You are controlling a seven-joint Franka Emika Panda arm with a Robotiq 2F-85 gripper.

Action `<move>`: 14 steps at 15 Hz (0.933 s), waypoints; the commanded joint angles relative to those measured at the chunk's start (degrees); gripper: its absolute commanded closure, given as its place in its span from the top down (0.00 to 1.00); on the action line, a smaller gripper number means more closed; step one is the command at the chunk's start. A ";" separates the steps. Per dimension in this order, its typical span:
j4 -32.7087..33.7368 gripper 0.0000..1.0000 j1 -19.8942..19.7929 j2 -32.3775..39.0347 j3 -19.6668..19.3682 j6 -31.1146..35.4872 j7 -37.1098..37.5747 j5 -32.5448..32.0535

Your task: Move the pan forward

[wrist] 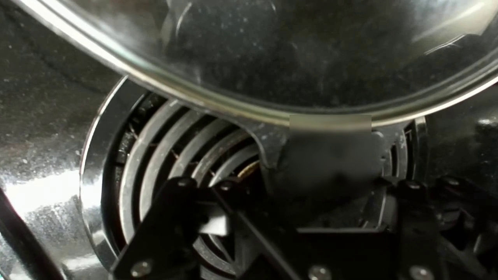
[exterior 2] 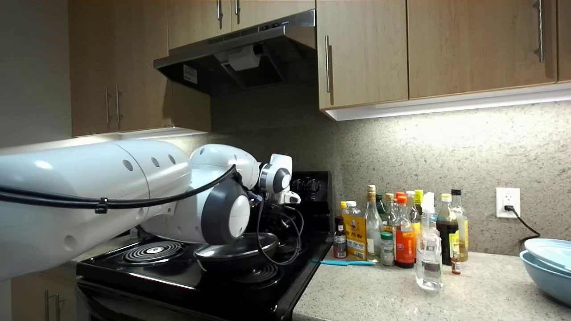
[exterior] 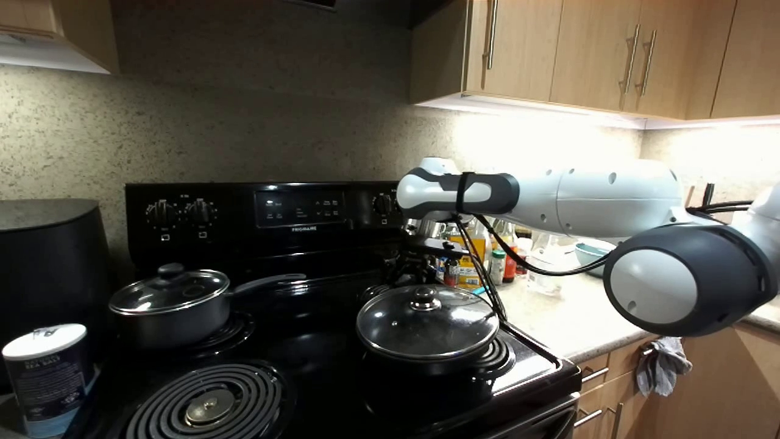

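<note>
My tool is partly open, though I cannot tell whether it is closing; the pan (exterior: 426, 332) near the counter's (exterior: 585, 314) edge seems heavy, best held by its handle (wrist: 323, 157).

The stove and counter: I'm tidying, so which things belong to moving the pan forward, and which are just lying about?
For the job: wide lidded pan; gripper.
Just lying about: grey saucepan; white-topped canister; spray bottle; bottles; blue bowl.

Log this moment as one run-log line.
task: move pan forward | pan: partly over a front burner, glass lid on | gripper: at pan handle, partly open, grip unclear
</note>
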 commanded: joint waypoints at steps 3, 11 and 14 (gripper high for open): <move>0.00 0.16 0.43 -0.29 -0.51 0.84 -3.19 -0.60; -0.11 0.01 -3.99 -1.30 -3.79 -4.46 -2.51 -1.33; -0.02 0.00 -5.58 -1.46 -4.81 -5.22 -3.83 -1.48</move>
